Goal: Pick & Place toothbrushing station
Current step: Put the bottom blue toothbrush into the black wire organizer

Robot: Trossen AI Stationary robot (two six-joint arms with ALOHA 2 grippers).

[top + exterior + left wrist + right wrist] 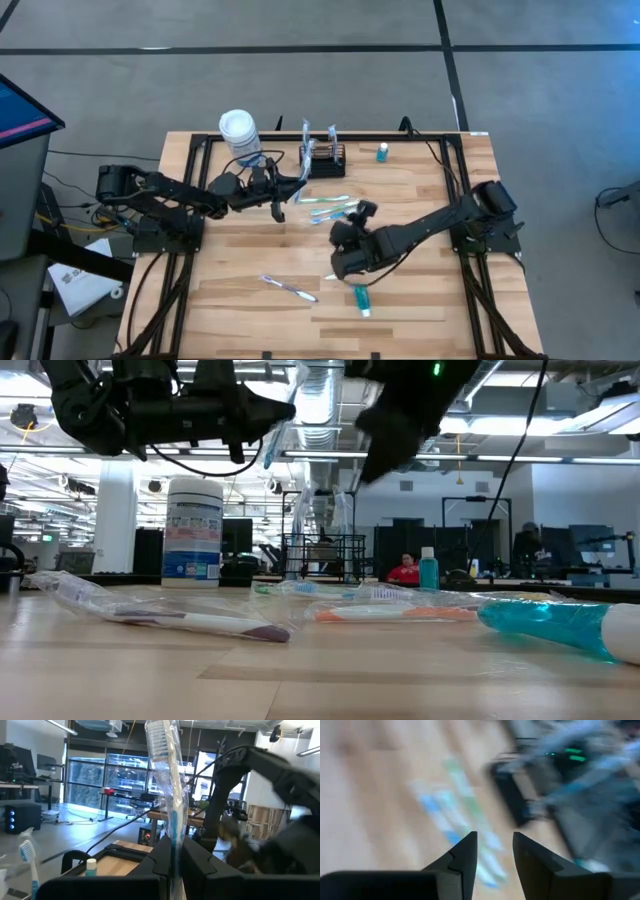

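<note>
The wrapped toothbrush [167, 795] pinched in the left gripper's [172, 865] jaws, just beside the black mesh basket [325, 158], might snag its rim, while the right gripper [494, 851], jaws spread, hangs farther off.

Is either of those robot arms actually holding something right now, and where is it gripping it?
Yes. The left gripper pinches a plastic-wrapped toothbrush by its lower handle, bristles upward. The right gripper is open and empty.
</note>
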